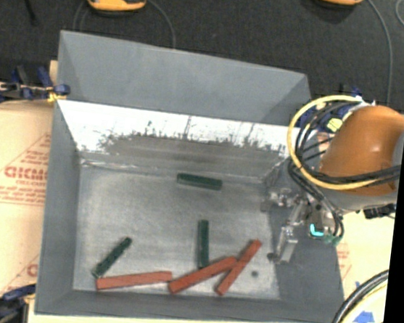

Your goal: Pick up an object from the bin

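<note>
Nearest candidate: a slim red-brown rectangular bar (239,267), lying flat and slanted on the bin floor toward the front right corner, its upper end pointing at the right wall. The gripper (278,251) hangs just beside that upper end, on the right-wall side, low in the bin and not over the bar. Nothing can be seen held in it, and whether it is spread or pressed together cannot be told from this angle. The bar's middle touches, perhaps overlaps, a longer red-brown bar (201,275) that runs slantwise near the front edge; which of the two lies on top is unclear. An upright-lying dark green bar (202,243) sits just left of both, its near end meeting the longer bar. Further out, a third red-brown bar (133,281) and a slanted dark green bar (113,254) lie in the front left corner. One more dark green bar (199,182) lies alone at the foot of the back wall. All rest in the grey metal bin (58,198), which has sloped walls. Risks, as judged:
- The bars are thin and flat on the floor, so a closing grip may skid over one rather than pinch it.
- The touching pair may rise together, then lever apart and drop.
- Working this close to the sloped right wall invites a scrape or a deflected descent.
</note>
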You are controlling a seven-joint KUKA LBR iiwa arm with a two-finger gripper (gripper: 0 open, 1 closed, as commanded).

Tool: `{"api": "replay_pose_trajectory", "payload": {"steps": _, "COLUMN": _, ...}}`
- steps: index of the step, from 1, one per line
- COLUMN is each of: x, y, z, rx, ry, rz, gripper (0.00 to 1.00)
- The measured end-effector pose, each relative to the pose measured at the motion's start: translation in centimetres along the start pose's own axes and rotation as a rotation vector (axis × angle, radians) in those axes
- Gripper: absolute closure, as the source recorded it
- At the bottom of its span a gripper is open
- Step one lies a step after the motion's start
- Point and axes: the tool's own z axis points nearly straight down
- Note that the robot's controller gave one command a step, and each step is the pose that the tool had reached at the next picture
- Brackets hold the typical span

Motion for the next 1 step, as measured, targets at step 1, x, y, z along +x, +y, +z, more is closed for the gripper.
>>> {"api": "replay_pose_trajectory", "payload": {"steps": 1, "x": -0.18, "y": 0.03, "z": -0.33, "rx": 0.001, "ry": -0.007, "rz": -0.003, "gripper": 0.0}}
